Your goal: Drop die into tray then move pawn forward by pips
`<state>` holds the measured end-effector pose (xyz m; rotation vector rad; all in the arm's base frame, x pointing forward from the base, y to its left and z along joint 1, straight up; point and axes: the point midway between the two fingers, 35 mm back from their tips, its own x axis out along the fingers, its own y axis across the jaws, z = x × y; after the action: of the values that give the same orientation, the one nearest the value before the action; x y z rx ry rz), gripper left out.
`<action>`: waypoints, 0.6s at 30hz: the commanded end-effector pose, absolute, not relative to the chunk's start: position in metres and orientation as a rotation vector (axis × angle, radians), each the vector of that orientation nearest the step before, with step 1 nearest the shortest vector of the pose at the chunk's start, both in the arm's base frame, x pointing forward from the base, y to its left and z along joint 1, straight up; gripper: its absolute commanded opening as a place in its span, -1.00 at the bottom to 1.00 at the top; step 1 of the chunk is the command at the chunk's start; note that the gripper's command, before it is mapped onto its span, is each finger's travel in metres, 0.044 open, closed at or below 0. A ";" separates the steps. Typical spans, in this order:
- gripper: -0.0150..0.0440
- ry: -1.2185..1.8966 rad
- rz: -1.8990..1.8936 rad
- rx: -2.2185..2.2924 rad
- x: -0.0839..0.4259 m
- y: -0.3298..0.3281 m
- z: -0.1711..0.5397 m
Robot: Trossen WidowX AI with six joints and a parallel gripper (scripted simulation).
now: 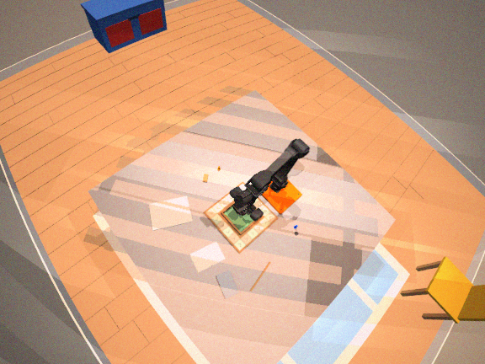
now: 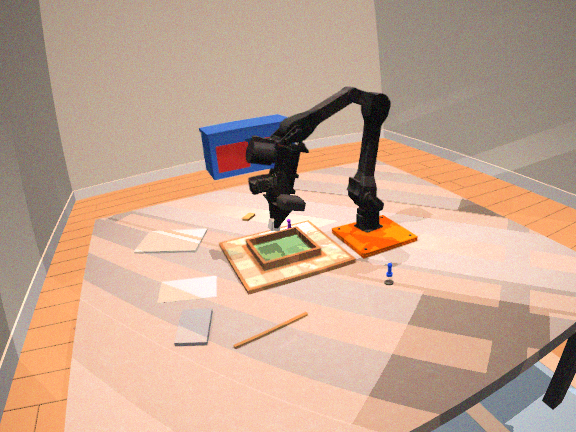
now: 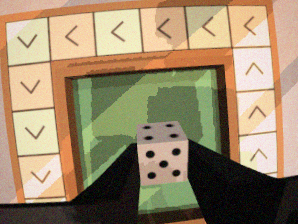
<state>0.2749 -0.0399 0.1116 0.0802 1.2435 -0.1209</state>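
In the top view, the black arm (image 1: 278, 168) reaches from its orange base plate (image 1: 283, 197), right of centre, down-left over the board (image 1: 229, 233). The gripper (image 1: 246, 207) hangs above the green dice tray (image 1: 234, 217), and its body hides the die. A small blue pawn-shaped piece (image 1: 295, 227) stands on the table (image 1: 345, 219), lower right of the board and apart from it.

In the exterior view, the arm bends over in the upper middle of the frame and the gripper (image 2: 274, 223) points down at the far edge of the board (image 2: 260, 282). The die (image 2: 273, 224) shows as a pale spot at the fingertips, above the far rim of the tray (image 2: 260, 260). The purple pawn (image 2: 289, 223) stands just to the right of it, on the far side of the ring of squares.

In the wrist view, the two dark fingers are closed on the die (image 3: 163, 152), one on each side, in the lower middle of the frame. Its near face shows five pips. Behind it lie the green tray floor (image 3: 115, 120) and the arrow squares (image 3: 117, 32).
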 end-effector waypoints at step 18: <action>-0.49 0.700 -0.135 0.047 0.272 -0.039 0.114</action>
<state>0.2747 -0.0404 0.1082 0.0451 0.7261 -0.1369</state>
